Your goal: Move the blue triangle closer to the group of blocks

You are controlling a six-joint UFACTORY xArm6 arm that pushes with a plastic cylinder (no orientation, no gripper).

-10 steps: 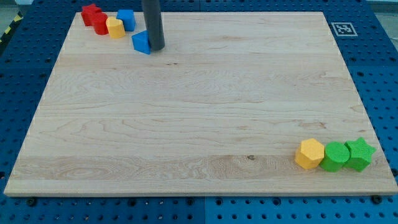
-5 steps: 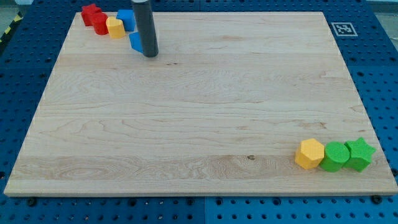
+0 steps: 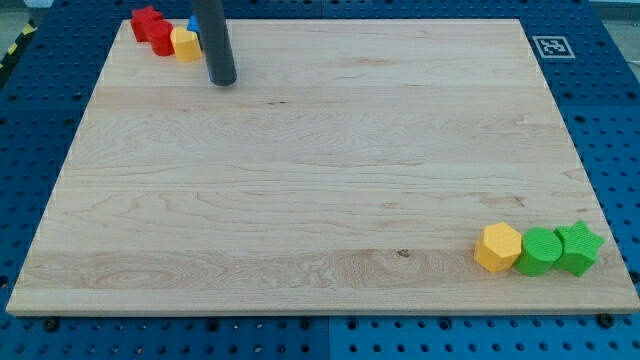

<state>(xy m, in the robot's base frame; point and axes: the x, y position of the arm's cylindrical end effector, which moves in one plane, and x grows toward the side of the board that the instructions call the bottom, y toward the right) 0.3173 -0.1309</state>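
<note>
My tip [image 3: 222, 81] rests on the board near the view's top left, just right of a yellow block [image 3: 184, 44]. The dark rod covers the spot where the blue triangle was, so the triangle does not show. Only a sliver of blue [image 3: 192, 22] peeks out at the rod's left edge, above the yellow block; it is the other blue block. A red star [image 3: 146, 19] and a second red block [image 3: 161, 39] sit left of the yellow block, touching in a row.
A yellow hexagon [image 3: 497, 247], a green cylinder [image 3: 540, 251] and a green star [image 3: 579, 247] stand in a row at the view's bottom right. A black-and-white marker tag [image 3: 549, 46] is at the board's top right corner.
My tip has slid left toward the top-left group, pushing the blue triangle along. The triangle, visible earlier, is now hidden behind the rod, and the other blue block is partly hidden.
</note>
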